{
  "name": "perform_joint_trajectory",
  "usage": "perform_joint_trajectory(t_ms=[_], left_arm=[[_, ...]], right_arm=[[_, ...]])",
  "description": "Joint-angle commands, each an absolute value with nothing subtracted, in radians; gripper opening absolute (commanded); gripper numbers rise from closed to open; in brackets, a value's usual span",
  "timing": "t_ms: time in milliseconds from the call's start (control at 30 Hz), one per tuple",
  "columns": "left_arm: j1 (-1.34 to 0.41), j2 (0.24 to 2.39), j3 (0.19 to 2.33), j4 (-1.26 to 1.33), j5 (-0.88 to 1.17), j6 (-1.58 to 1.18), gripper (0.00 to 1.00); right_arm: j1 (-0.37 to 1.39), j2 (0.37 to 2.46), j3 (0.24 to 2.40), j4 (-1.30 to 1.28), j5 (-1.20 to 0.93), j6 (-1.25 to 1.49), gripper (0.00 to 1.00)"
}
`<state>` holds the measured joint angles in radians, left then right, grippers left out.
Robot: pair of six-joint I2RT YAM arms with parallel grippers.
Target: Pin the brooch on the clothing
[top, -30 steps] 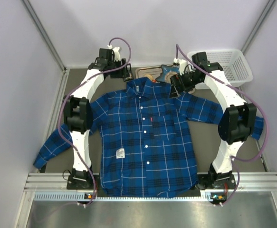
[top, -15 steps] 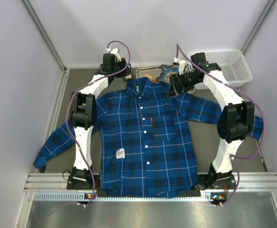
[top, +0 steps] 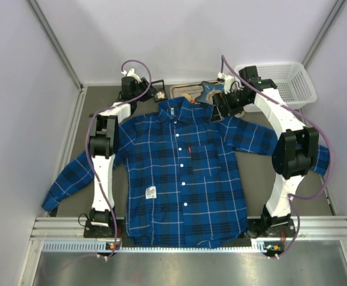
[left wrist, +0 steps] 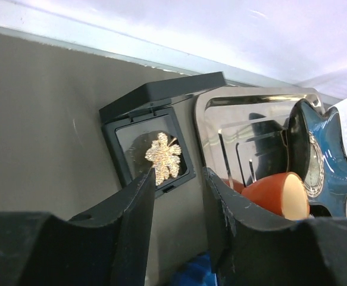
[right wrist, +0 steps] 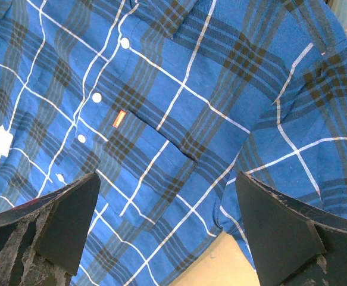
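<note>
glittery pale-gold brooch [left wrist: 163, 156], leaf-like, in black case [left wrist: 161, 95]

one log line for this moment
left pincer: partly open, facing brooch in black case | right pincer: open, over shirt | brooch: not yet pinned

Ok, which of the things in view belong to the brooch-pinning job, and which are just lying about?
Part of the job:
- brooch, sitting in its open black case
- plaid shirt, spread flat on the table

Just lying about:
- metal tray
- blue star-shaped dish
- orange rounded thing at the tray
- white basket in the far right corner
</note>
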<state>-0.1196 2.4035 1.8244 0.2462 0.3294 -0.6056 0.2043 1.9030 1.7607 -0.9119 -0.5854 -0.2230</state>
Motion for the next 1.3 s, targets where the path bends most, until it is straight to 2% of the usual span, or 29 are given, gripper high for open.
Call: perform_joint_trajectory(t_ms=[0,200,1267], left_arm=[[-0.121,2.437,1.852,0.328,0.338,-0.663,0.42],[-0.120,2.468,1.862,0.330,0.324,-0.686,0.38],[-0.121,2.579,1.948,0.344,0.307,-0.746,0.35]], right_arm=[[0.195,1.899,1.767,-0.894,-0.568,-0.210,0.99],[0.196,1.904,1.767,-0.897,-0.565,-0.204,0.99],[0.195,1.904,1.767,-0.930,-0.552,-0.224,0.99]])
